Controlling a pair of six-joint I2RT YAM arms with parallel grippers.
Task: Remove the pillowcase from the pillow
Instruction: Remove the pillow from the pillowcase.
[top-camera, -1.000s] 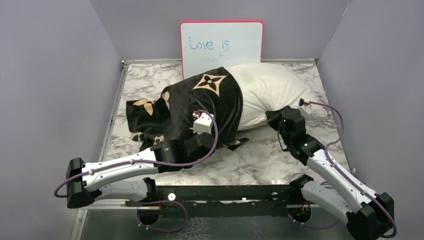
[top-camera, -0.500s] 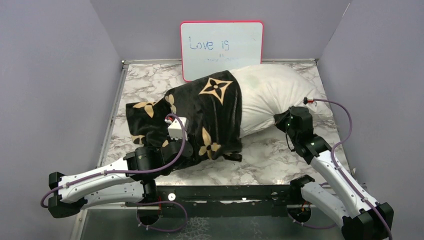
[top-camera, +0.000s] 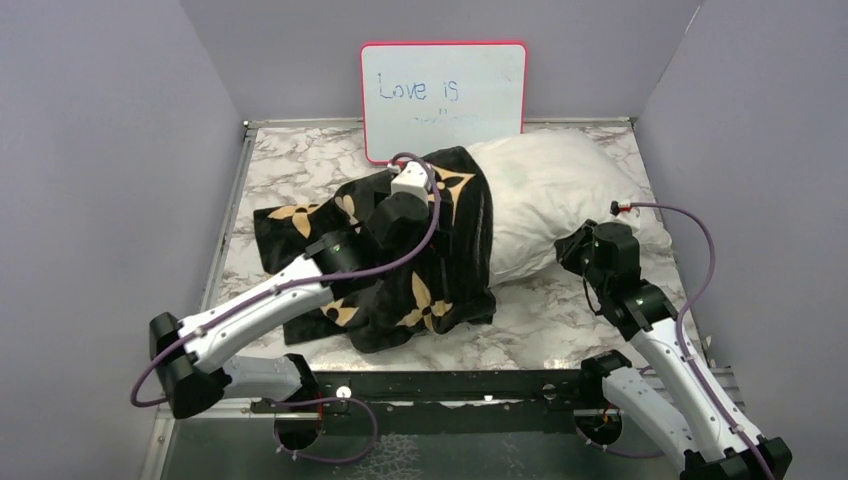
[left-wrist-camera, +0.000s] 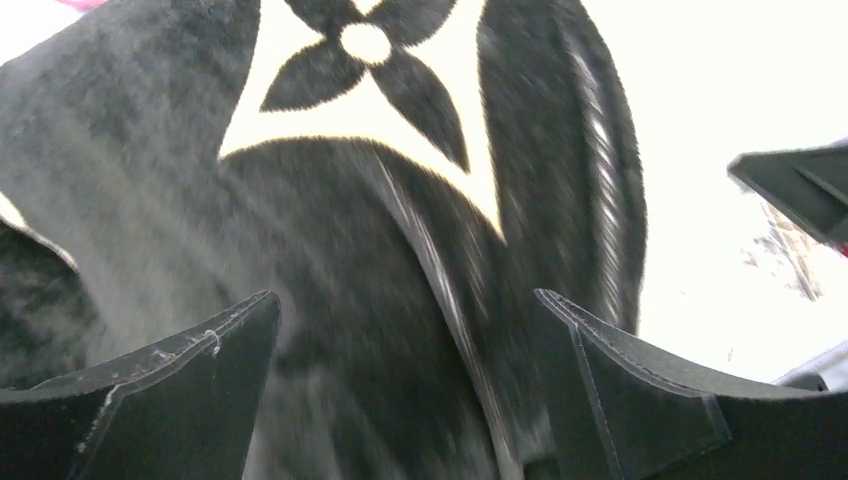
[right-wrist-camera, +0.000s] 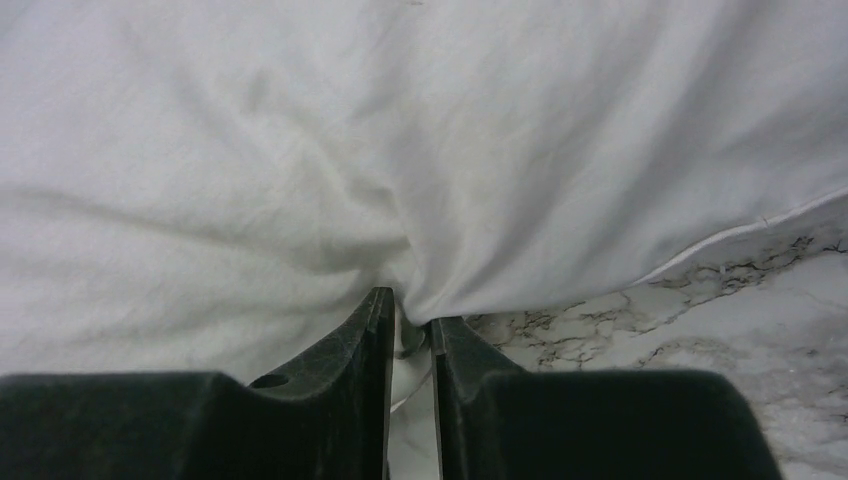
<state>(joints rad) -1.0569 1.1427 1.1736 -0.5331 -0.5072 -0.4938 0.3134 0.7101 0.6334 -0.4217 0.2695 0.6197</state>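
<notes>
Drops the old hold and reaches back for a new one.

From above: no longer tugs low at the near hem as a second ago, but stretches the left arm (top-camera: 290, 300) long across the pillowcase (top-camera: 450, 285) toward its far top by the whiteboard (top-camera: 443, 95). Leaves the left half of the pillow (top-camera: 560, 190) sleeved and the right half bare, so likely one pull spent, another due, roughly halfway. Left wrist: spreads the left claw (left-wrist-camera: 402, 300) wide just over black pile and a tan star, grasping nothing. Right wrist: keeps the right claw (right-wrist-camera: 410, 310) low at the pillow's near edge, elbow bent, fingers almost together on a gathered fold of white cloth, though seemingly slackening.
</notes>
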